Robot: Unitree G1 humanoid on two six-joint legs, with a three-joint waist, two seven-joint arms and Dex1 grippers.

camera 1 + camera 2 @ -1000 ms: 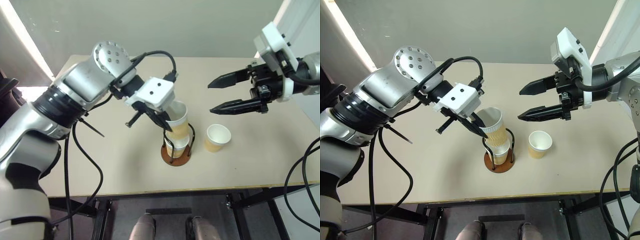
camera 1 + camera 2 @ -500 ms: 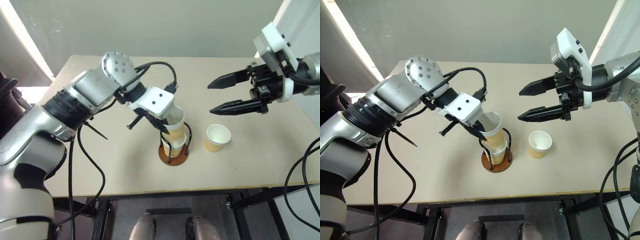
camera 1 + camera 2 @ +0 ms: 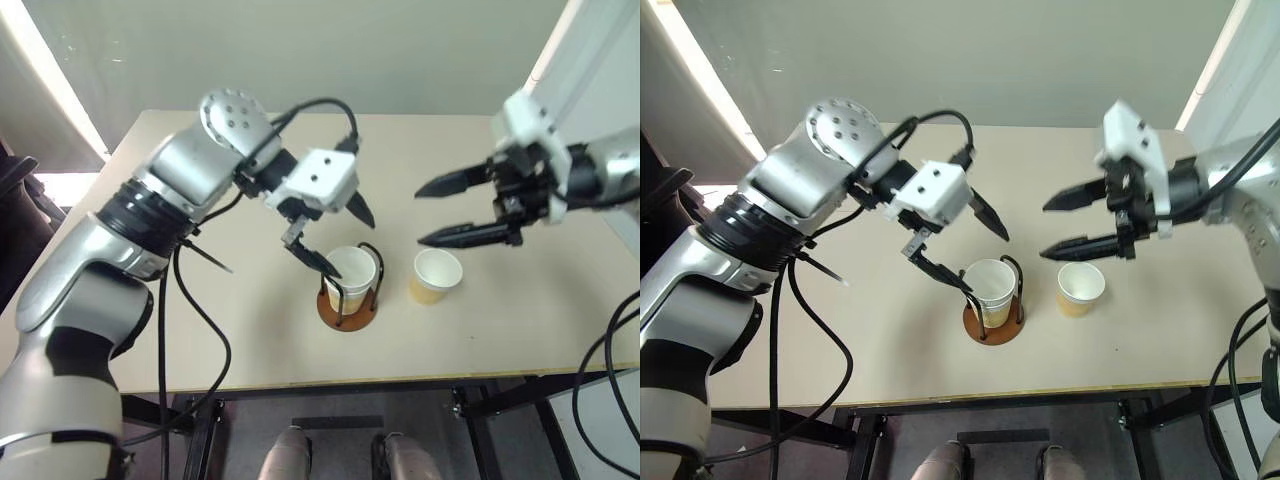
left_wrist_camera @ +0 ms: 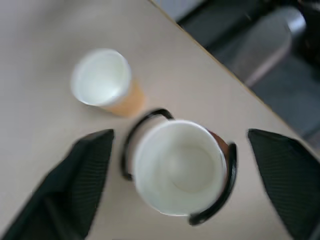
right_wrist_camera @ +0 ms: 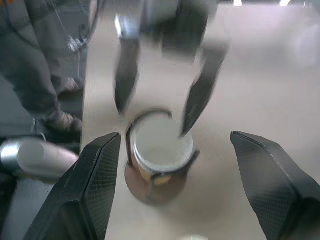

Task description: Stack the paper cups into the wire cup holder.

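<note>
Cups nested in the wire cup holder (image 3: 349, 292) near the surface's front edge; I had one paper cup (image 3: 435, 275) left beside it, left gripper (image 3: 338, 240) and right gripper (image 3: 427, 213) jaws both spread, empty.

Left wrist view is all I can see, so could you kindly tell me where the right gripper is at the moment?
Observer: The right gripper hangs in the air, fingers open and holding nothing, on the loose paper cup's side of the wire cup holder.
Operator: Thank you. Is my left gripper clear of the cup in the holder?
Observer: The left gripper is open, one finger above the cup in the holder and the other ending right at its rim. I cannot tell whether it touches.
Operator: Is anyone near the table?
Observer: Yes, the right wrist view shows a person's legs beside the table.
</note>
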